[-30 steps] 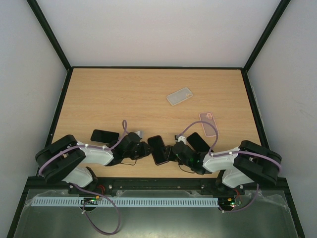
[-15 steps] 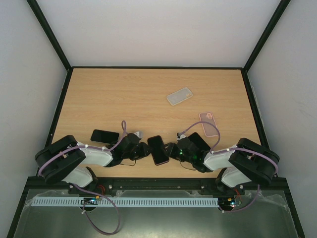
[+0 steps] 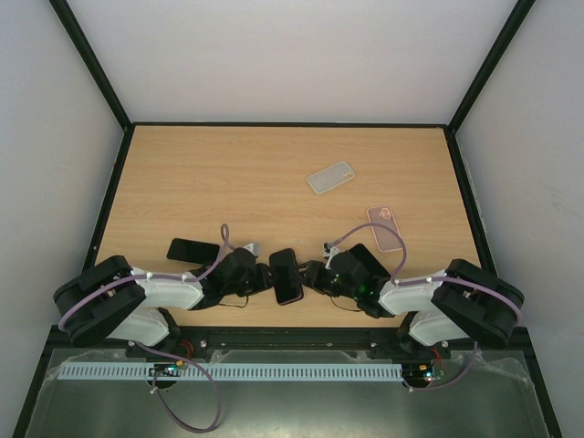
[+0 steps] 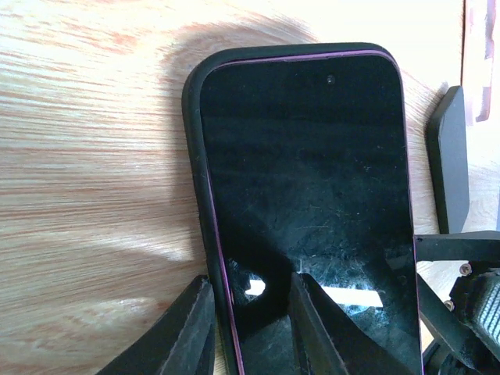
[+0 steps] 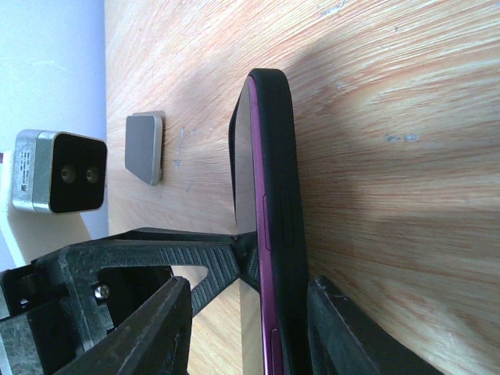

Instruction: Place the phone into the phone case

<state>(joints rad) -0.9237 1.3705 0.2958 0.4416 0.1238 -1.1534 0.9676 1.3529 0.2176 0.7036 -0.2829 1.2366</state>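
We have the phone [image 4: 305, 195] standing between the two sets of fingers, its purple edge sitting inside the rim of a black case [image 5: 273, 156] on the left fingers' side but still outside it on the long side facing the right fingers. The left fingers [image 4: 191, 332] straddle one long edge near the phone's lower end, one finger over the glass and the other just outside the rim. We cannot tell whether they pinch it or only rest there. The right fingers [image 5: 160, 328] stand apart across the phone's thickness: one touches the back of the case, and the other is clear of the screen, with bare table [image 5: 391, 117] showing in the gap, so they have no hold on it.

We judge the phone stiff, fairly heavy for its size and slick on the glass. The case looks rubbery, grippy and slightly yielding at the rim. We would hold it across the long case edges or front to back near the middle, keeping hard pressure off the screen and the side buttons.
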